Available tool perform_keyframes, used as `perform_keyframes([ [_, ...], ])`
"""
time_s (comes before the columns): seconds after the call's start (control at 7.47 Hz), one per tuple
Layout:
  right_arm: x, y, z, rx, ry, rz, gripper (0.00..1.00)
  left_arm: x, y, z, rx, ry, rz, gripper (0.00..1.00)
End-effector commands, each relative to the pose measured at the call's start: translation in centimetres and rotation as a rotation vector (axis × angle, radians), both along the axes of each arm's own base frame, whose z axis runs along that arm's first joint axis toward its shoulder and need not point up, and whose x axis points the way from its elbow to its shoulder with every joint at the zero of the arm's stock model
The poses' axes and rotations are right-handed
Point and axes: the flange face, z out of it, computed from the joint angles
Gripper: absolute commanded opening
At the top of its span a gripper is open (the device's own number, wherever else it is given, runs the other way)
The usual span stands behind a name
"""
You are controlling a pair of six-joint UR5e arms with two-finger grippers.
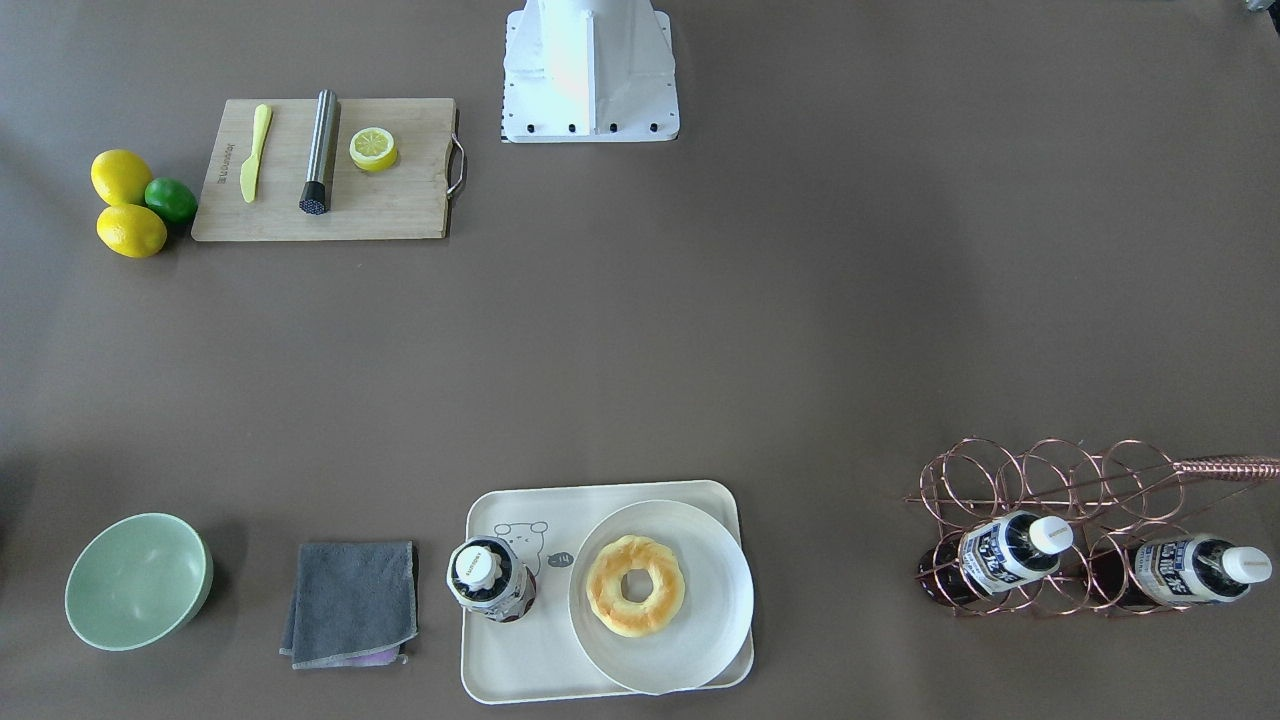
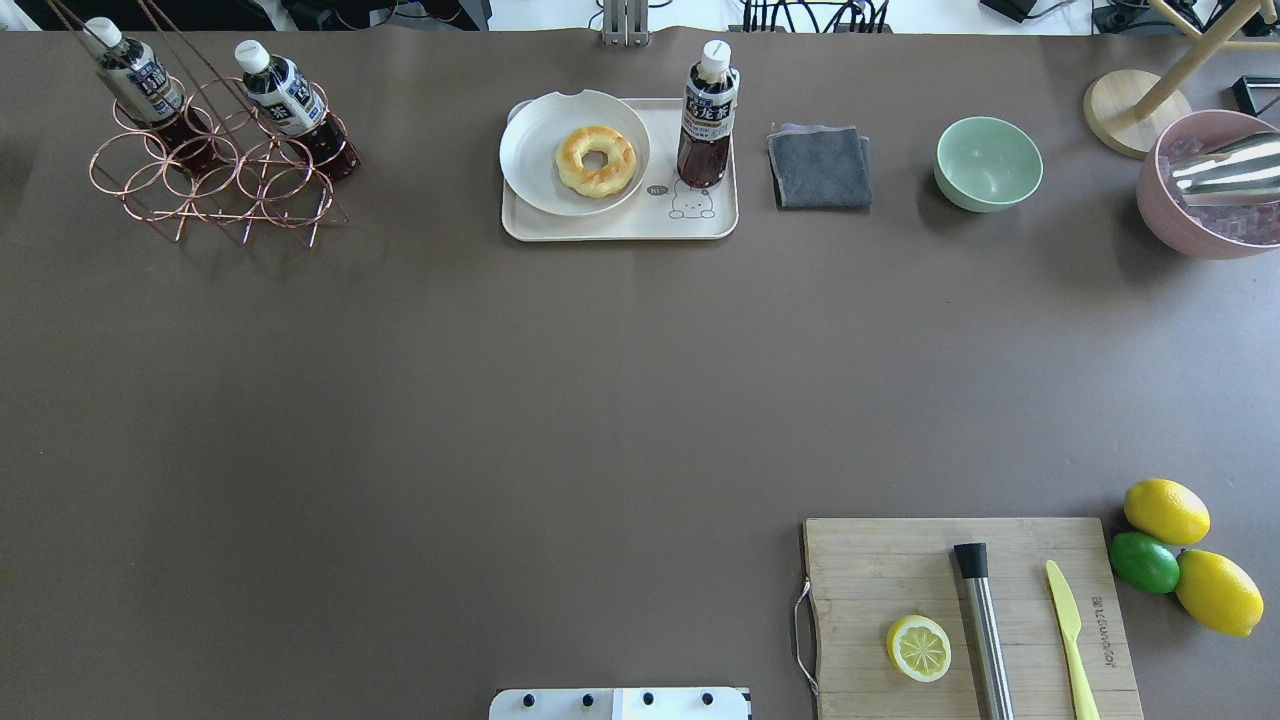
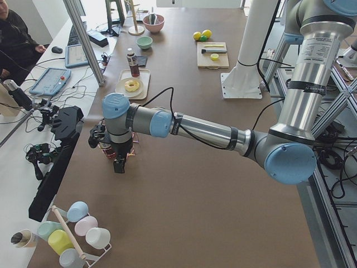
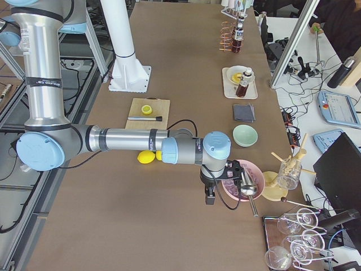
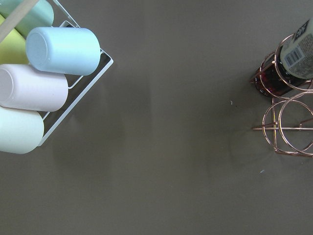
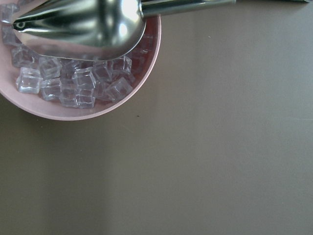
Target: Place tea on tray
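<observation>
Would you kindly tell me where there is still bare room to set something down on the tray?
The tray is crowded: the plate fills over half, the tea stands beside it. Bare patches: the operators'-side corner past the tea, and the bear drawing on its robot side. The table between tray and cutting board is wide open.

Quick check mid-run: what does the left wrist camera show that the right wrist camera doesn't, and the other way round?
Left wrist only: pastel mugs lying in a white wire holder, and a copper rack with one bottle in it. Right wrist only: a pink bowl of ice cubes with a metal scoop over it. Both: bare brown table, seen from above; neither shows the tray or the tea standing on it.
</observation>
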Motion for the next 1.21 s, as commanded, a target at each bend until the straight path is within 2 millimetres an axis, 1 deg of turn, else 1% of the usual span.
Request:
perform_keyframes([
  [0.0, 0.5, 0.2, 0.0, 0.002, -0.025, 0.011, 1.0, 0.0, 0.2, 0.3, -0.01, 0.001, 0.0, 0.98],
  [0.13, 0.5, 0.2, 0.0, 0.001, -0.026, 0.011, 1.0, -0.2, 0.6, 1.2, -0.025, 0.001, -0.003, 0.98],
  [0.27, 0.5, 0.2, -0.1, 0.004, -0.026, 0.011, 1.0, -0.4, 2.2, 3.3, -0.053, 0.002, -0.005, 0.98],
  [0.54, 0.4, 0.2, -0.4, 0.007, -0.049, 0.012, 1.0, -2.5, 4.6, 6.2, -0.107, 0.004, -0.045, 0.98],
  [0.67, 0.3, 0.1, -0.6, 0.01, -0.052, 0.012, 1.0, -2.8, 5.7, 7.3, -0.131, 0.003, -0.051, 0.98],
  [0.8, 0.3, 0.0, -0.6, 0.009, -0.052, 0.013, 1.0, -3.1, 6.5, 8.4, -0.151, 0.004, -0.057, 0.98],
  [1.07, 0.3, -0.1, -0.8, 0.012, -0.052, 0.013, 1.0, -3.3, 6.8, 8.7, -0.156, 0.004, -0.062, 0.98],
])
